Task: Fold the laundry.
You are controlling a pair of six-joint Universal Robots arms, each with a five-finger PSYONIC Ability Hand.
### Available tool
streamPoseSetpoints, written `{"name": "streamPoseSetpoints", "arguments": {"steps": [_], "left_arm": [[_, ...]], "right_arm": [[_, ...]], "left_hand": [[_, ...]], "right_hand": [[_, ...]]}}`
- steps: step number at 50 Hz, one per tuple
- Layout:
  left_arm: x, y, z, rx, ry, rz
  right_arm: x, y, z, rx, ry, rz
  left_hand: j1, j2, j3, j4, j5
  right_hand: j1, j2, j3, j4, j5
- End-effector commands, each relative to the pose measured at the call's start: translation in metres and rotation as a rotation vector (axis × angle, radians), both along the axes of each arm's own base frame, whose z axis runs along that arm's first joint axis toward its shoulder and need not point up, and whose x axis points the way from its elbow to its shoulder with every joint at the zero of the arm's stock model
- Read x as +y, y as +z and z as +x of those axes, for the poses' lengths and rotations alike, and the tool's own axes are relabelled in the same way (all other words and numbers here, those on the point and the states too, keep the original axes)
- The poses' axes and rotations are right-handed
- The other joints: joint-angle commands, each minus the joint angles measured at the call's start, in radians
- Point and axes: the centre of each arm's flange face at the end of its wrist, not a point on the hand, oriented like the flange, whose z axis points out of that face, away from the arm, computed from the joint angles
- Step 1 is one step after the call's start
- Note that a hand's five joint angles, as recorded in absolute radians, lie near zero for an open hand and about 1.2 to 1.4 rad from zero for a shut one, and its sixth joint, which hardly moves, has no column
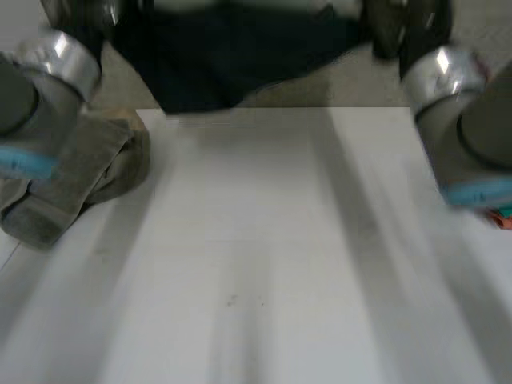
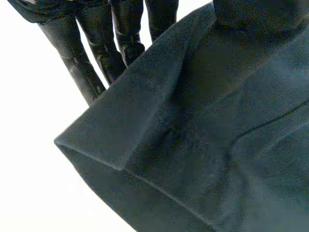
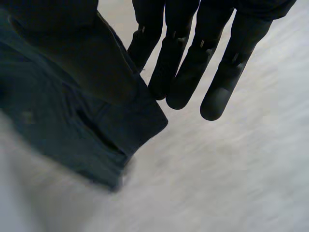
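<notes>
– On the table's left side, what have you got?
– My left arm [image 1: 36, 88] comes in there. Beside it, a crumpled grey-green cloth [image 1: 96, 172] lies at the edge of the white table [image 1: 264, 256], partly hidden under that arm.
– And your left hand?
– My left hand [image 2: 104, 48] has hold of the dark blue cloth [image 1: 232, 56]. My fingers run straight behind it and my thumb lies on its front, so the cloth is pinched between them. A folded corner of it hangs out past my fingertips.
– Where is that dark cloth, then?
– In the middle, held up well above the table, between my two arms. It stretches from one hand towards the other in loose folds.
– Your right hand?
– My right hand [image 3: 231, 72] has a corner of the same cloth. My thumb lies over it, and the cloth is caught between the thumb and the nearest finger. The other fingers are stretched straight, just beside the corner and clear of it, over the table.
– And further right?
– My right arm [image 1: 464, 136]. Just beside it, at the table's right edge, is a small orange-red thing [image 1: 502, 216]. Too little of it shows to say what it is.
</notes>
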Motion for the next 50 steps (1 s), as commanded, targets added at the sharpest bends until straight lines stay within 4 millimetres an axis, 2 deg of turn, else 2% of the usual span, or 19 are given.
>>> {"name": "streamPoseSetpoints", "arguments": {"steps": [1,5,6,8,9,11,12,14,16,19,25,27,30,33,36,40,42,47,50], "left_arm": [[0.045,-0.108,0.004,-0.147,-0.072,0.408],[0.056,-0.179,0.006,-0.296,-0.061,0.577],[0.055,-0.184,0.005,-0.322,-0.064,0.577],[0.055,-0.194,0.002,-0.375,-0.069,0.57],[0.058,-0.195,-0.003,-0.423,-0.077,0.541],[0.061,-0.195,-0.006,-0.458,-0.075,0.522],[0.062,-0.192,-0.007,-0.478,-0.06,0.501],[0.062,-0.187,-0.006,-0.484,-0.043,0.488],[0.065,-0.169,-0.003,-0.47,-0.016,0.46],[0.08,-0.153,0.002,-0.463,-0.007,0.444],[0.119,-0.141,0.015,-0.465,-0.007,0.446],[0.137,-0.141,0.02,-0.472,-0.015,0.457],[0.157,-0.145,0.024,-0.481,-0.03,0.474],[0.168,-0.156,0.027,-0.499,-0.042,0.515],[0.17,-0.167,0.027,-0.514,-0.049,0.553],[0.159,-0.193,0.027,-0.542,-0.045,0.637],[0.152,-0.198,0.026,-0.545,-0.046,0.649],[0.121,-0.212,0.026,-0.54,-0.015,0.669],[0.101,-0.214,0.023,-0.53,0.0,0.65]], "right_arm": [[0.037,-0.112,-0.01,0.209,0.074,0.358],[0.045,-0.177,-0.014,0.329,0.064,0.512],[0.044,-0.186,-0.015,0.348,0.059,0.53],[0.046,-0.195,-0.017,0.382,0.051,0.547],[0.046,-0.195,-0.018,0.386,0.046,0.545],[0.047,-0.197,-0.019,0.39,0.04,0.55],[0.047,-0.197,-0.019,0.387,0.037,0.553],[0.048,-0.199,-0.02,0.389,0.033,0.56],[0.05,-0.2,-0.02,0.389,0.03,0.564],[0.051,-0.201,-0.021,0.39,0.029,0.57],[0.052,-0.202,-0.022,0.389,0.028,0.578],[0.053,-0.202,-0.022,0.386,0.03,0.582],[0.053,-0.203,-0.022,0.382,0.03,0.586],[0.053,-0.203,-0.022,0.382,0.03,0.585],[0.053,-0.203,-0.022,0.382,0.03,0.586],[0.053,-0.203,-0.022,0.382,0.028,0.586],[0.053,-0.203,-0.022,0.383,0.03,0.587],[0.055,-0.204,-0.022,0.386,0.03,0.593],[0.056,-0.206,-0.023,0.388,0.032,0.598]], "left_hand": [[0.246,0.196,0.202,0.195,0.215],[0.246,0.196,0.202,0.195,0.215],[0.246,0.196,0.202,0.195,0.215],[0.074,0.024,0.031,0.023,0.043],[-0.139,-0.189,-0.183,-0.19,-0.17],[-0.326,-0.375,-0.369,-0.376,-0.357],[-0.504,-0.554,-0.547,-0.554,-0.535],[-0.59,-0.64,-0.634,-0.641,-0.621],[-0.614,-0.664,-0.657,-0.664,-0.645],[-0.608,-0.658,-0.652,-0.659,-0.639],[-0.564,-0.614,-0.607,-0.615,-0.595],[-0.503,-0.553,-0.546,-0.553,-0.534],[-0.263,-0.313,-0.306,-0.313,-0.294],[-0.165,-0.215,-0.209,-0.216,-0.196],[-0.144,-0.194,-0.188,-0.195,-0.175],[-0.153,-0.203,-0.196,-0.204,-0.184],[-0.2,-0.25,-0.243,-0.25,-0.231],[-0.514,-0.564,-0.557,-0.564,-0.545],[-0.558,-0.608,-0.602,-0.609,-0.589]], "right_hand": [[0.304,0.218,0.203,0.198,0.21],[0.304,0.218,0.203,0.198,0.21],[0.304,0.218,0.203,0.198,0.21],[0.304,0.218,0.203,0.198,0.21],[0.304,0.218,0.203,0.198,0.21],[0.304,0.218,0.203,0.198,0.21],[0.304,0.218,0.203,0.198,0.21],[0.304,0.218,0.203,0.198,0.21],[0.304,0.218,0.203,0.198,0.21],[0.304,0.218,0.203,0.198,0.21],[0.304,0.218,0.203,0.198,0.21],[0.304,0.218,0.203,0.198,0.21],[0.304,0.218,0.203,0.198,0.21],[0.304,0.218,0.203,0.198,0.21],[0.304,0.218,0.203,0.198,0.21],[0.304,0.218,0.203,0.198,0.21],[0.304,0.218,0.203,0.198,0.21],[0.304,0.218,0.203,0.198,0.21],[0.304,0.218,0.203,0.198,0.21]]}}
